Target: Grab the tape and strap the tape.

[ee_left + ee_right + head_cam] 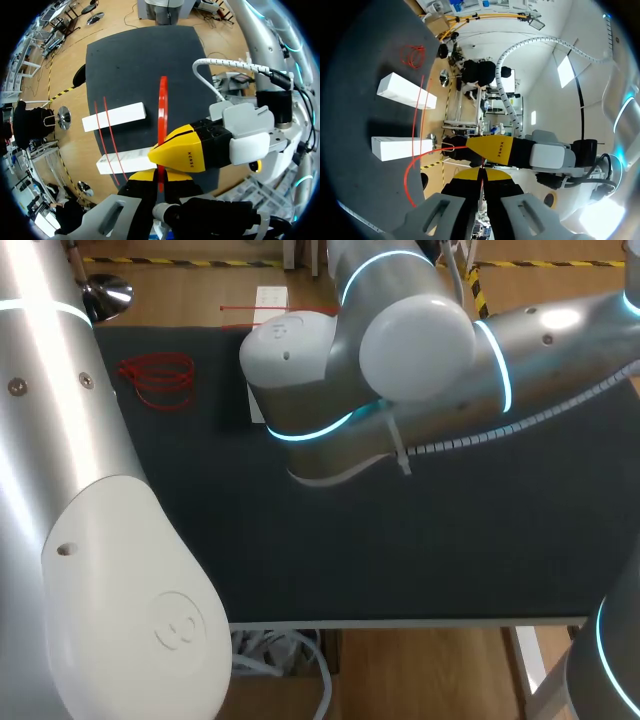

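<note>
Red tape point(163, 107), white boxes point(114, 116), dark grey table point(400, 550), yellow fingers point(182, 150)

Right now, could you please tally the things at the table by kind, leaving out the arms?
White boxes: 2
Red coil: 1
Red tape strands across the boxes: 2
Total: 5

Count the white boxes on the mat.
2. One white box lies farther ahead of the left claw; the second box lies just beside its tips, with red tape running across both. The right arm blocks much of the head view, so another may be hidden.
</note>
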{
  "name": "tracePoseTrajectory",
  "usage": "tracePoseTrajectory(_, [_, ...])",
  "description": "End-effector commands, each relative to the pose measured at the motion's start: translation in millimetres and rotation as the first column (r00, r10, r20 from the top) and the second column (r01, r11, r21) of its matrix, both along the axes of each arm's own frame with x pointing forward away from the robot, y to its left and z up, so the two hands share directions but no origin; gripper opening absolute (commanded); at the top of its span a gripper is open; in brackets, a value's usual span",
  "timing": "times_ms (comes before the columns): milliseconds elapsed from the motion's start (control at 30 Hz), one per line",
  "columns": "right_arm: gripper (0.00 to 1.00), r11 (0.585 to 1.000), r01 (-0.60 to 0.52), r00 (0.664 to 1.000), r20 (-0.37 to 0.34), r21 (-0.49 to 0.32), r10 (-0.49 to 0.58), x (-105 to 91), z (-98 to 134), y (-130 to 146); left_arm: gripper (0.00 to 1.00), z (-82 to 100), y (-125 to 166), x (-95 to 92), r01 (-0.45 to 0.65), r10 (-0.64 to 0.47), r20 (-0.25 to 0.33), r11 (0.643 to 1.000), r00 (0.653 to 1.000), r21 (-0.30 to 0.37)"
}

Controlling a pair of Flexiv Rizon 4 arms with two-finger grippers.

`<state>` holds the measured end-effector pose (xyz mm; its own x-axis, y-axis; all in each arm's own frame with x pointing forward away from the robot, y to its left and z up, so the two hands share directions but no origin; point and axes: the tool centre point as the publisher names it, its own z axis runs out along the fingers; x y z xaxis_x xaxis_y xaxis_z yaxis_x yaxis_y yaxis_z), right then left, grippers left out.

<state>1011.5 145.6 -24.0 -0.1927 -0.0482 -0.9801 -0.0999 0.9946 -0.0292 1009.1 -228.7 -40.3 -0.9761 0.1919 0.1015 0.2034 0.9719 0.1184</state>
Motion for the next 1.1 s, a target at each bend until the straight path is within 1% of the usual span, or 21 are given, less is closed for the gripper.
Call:
tracePoseTrajectory(33, [0.0,1.0,-0.001,1.0,-0.013,0.002,0.001,-1.0,3,-1,0.0,1.4,-2,1.4,-0.001,0.001,-0.004,1.0,1.0,0.007])
tracePoseTrajectory(333, [0.0,1.0,0.006,1.0,-0.02,0.013,-0.006,-1.9,3,-2,0.0,1.4,-2,1.4,-0.001,0.001,-0.004,1.0,1.0,0.007])
tracePoseTrajectory(367, [0.05,1.0,0.006,1.0,-0.02,0.014,-0.006,-2.0,3,-2,0.0,1.4,-2,1.4,-0.001,0.001,-0.004,1.0,1.0,0.007])
tracePoseTrajectory(400, [0.04,1.0,0.006,1.0,-0.02,0.015,-0.006,-2.1,3,-2,0.0,1.4,-2,1.4,-0.001,0.001,-0.004,1.0,1.0,0.007])
tracePoseTrajectory(467, [0.09,1.0,0.006,1.0,-0.02,0.016,-0.005,-2.4,3,-3,0.0,1.4,-2,1.4,-0.001,0.001,-0.004,1.0,1.0,0.007])
tracePoseTrajectory(500, [0.17,1.0,0.005,1.0,-0.021,0.015,-0.005,-2.6,3,-3,0.0,1.4,-2,1.4,-0.001,0.001,-0.004,1.0,1.0,0.007])
tracePoseTrajectory(533, [0.21,1.0,0.005,1.0,-0.022,0.015,-0.005,-2.9,3,-3,0.0,1.4,-2,1.4,-0.001,0.001,-0.004,1.0,1.0,0.007])
tracePoseTrajectory(567, [0.21,1.0,0.005,1.0,-0.022,0.015,-0.005,-3.3,3,-3,0.0,1.4,-2,1.4,-0.001,0.001,-0.004,1.0,1.0,0.007])
tracePoseTrajectory(600, [0.18,1.0,0.005,1.0,-0.023,0.014,-0.005,-3.6,3,-3,0.0,1.4,-2,1.4,-0.001,0.001,-0.004,1.0,1.0,0.007])
tracePoseTrajectory(667, [0.17,1.0,0.005,1.0,-0.026,0.015,-0.005,-4.4,3,-3,0.0,1.4,-2,1.4,-0.001,0.001,-0.004,1.0,1.0,0.007])
tracePoseTrajectory(733, [0.12,1.0,0.005,1.0,-0.026,0.014,-0.005,-5.7,2,-3,0.0,1.4,-2,1.4,-0.001,0.001,-0.004,1.0,1.0,0.007])
tracePoseTrajectory(800, [0.13,1.0,0.003,1.0,-0.027,0.015,-0.003,-7.4,2,-4,0.0,1.4,-2,1.4,-0.001,0.001,-0.004,1.0,1.0,0.007])
tracePoseTrajectory(867, [0.11,1.0,-0.001,1.0,-0.031,0.016,0.002,-9.6,2,-3,0.0,1.4,-2,1.4,-0.001,0.001,-0.004,1.0,1.0,0.007])
tracePoseTrajectory(933, [0.07,1.0,-0.005,0.999,-0.032,0.015,0.005,-12.7,1,-3,0.0,1.4,-2,1.4,-0.001,0.001,-0.004,1.0,1.0,0.007])
tracePoseTrajectory(1000, [0.1,1.0,-0.008,0.999,-0.034,0.017,0.009,-15.8,1,-3,0.0,1.4,-2,1.4,-0.001,0.001,-0.004,1.0,1.0,0.007])
tracePoseTrajectory(1067, [0.1,1.0,-0.012,0.999,-0.035,0.02,0.013,-18.6,2,-3,0.0,1.4,-2,1.4,-0.001,0.001,-0.004,1.0,1.0,0.007])
tracePoseTrajectory(1100, [0.12,1.0,-0.014,0.999,-0.035,0.021,0.015,-20.4,2,-3,0.0,1.4,-2,1.4,-0.001,0.001,-0.004,1.0,1.0,0.007])
